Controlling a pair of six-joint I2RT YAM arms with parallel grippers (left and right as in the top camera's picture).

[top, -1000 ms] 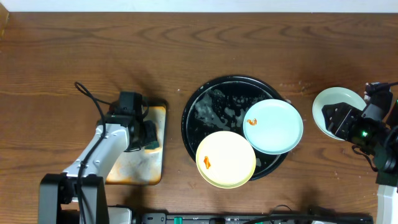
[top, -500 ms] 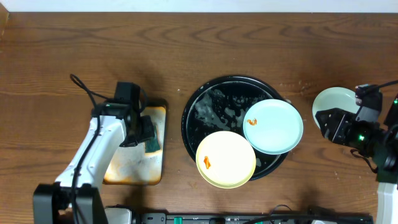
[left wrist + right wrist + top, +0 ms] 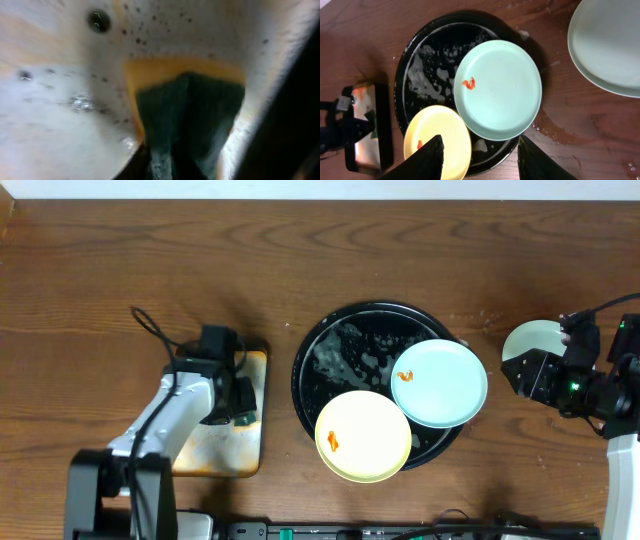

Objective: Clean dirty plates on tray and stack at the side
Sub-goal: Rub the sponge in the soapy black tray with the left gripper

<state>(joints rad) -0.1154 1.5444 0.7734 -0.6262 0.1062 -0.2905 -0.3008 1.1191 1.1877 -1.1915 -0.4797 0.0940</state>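
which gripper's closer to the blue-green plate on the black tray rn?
Right. The right gripper sits just right of the blue-green plate, jaws open. The left gripper is on the far side of the black tray, closed on the sponge.

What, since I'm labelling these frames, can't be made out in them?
- Left wrist: blurred close-up; whether the sponge is gripped is unclear.
- Overhead: the right gripper covers part of the side plate.
- Right wrist: that plate is cut by the frame edge; a finger hides the yellow plate's lower edge.
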